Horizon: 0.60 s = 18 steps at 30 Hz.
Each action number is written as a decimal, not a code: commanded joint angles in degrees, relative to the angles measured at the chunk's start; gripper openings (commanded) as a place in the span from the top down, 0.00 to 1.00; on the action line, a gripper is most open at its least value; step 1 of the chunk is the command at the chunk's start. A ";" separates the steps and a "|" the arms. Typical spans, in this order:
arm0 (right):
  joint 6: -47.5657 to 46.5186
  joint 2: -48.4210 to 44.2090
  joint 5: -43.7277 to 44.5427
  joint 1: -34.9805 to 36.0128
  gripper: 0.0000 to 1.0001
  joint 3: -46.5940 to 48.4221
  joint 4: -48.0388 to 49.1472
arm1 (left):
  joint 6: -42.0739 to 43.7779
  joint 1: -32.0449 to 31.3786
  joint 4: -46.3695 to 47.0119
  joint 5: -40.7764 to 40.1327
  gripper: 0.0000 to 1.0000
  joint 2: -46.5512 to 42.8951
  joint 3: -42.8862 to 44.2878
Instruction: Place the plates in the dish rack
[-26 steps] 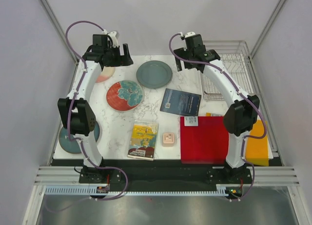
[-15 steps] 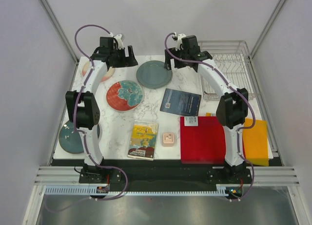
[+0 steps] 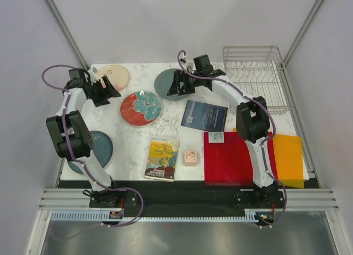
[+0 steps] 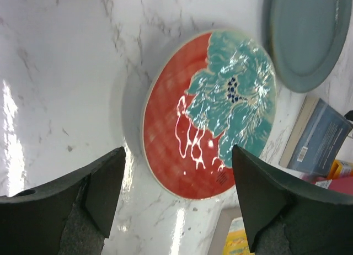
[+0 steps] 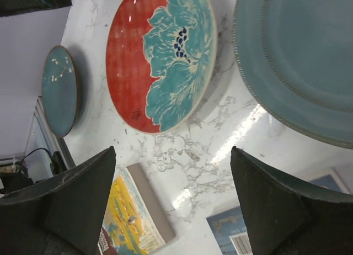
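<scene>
Four plates lie flat on the marble table. The red plate with the teal flower (image 3: 141, 108) is left of centre, also in the left wrist view (image 4: 212, 114) and right wrist view (image 5: 160, 59). The grey-green plate (image 3: 161, 80) lies behind it, partly hidden by my right gripper (image 3: 177, 86); it also shows in both wrist views (image 4: 309, 37) (image 5: 300, 62). The cream-and-pink plate (image 3: 117, 74) is at the back left. The dark teal-blue plate (image 3: 102, 147) (image 5: 59, 89) is at the front left. My left gripper (image 3: 110, 92) (image 4: 176, 200) hovers open between the cream and red plates. My right gripper (image 5: 174, 200) is open and empty. The silver wire dish rack (image 3: 256, 78) stands empty at the back right.
A dark blue book (image 3: 204, 116) (image 4: 317, 139) lies at the centre, and a yellow book (image 3: 163, 159) (image 5: 132, 222) near the front. A small pink box (image 3: 191, 157) sits beside it. A red mat (image 3: 231, 158) and a yellow mat (image 3: 289, 158) lie at the front right.
My left arm has swung left and down from above the cream plate towards the red plate. My right gripper has moved left and down from near the rack to over the grey-green plate.
</scene>
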 commanded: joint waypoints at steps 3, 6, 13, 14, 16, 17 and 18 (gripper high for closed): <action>6.67 5.48 -4.52 2.80 0.07 0.40 5.98 | -0.88 -0.67 1.09 4.61 0.16 -2.02 -6.49; 7.38 6.98 -4.35 3.50 0.06 0.67 6.42 | -1.50 -0.59 2.42 4.09 0.16 0.26 -7.12; 8.35 8.39 -4.78 3.77 0.06 -0.83 7.83 | -3.70 -0.15 3.65 1.63 0.16 5.36 -4.92; 8.52 8.39 -4.79 3.85 0.06 -1.26 7.91 | -3.52 -0.15 3.65 1.10 0.16 5.54 -4.84; 8.87 8.66 -4.79 3.77 0.05 -1.79 8.88 | -3.17 -0.15 3.82 -0.92 0.16 5.98 -4.66; 9.40 8.74 -4.79 3.85 0.06 -2.23 9.49 | -2.99 -0.23 4.00 -1.10 0.16 6.33 -4.57; 10.53 9.18 -4.79 3.85 0.05 -2.50 10.19 | -2.82 -0.23 4.43 -0.76 0.17 7.38 -4.31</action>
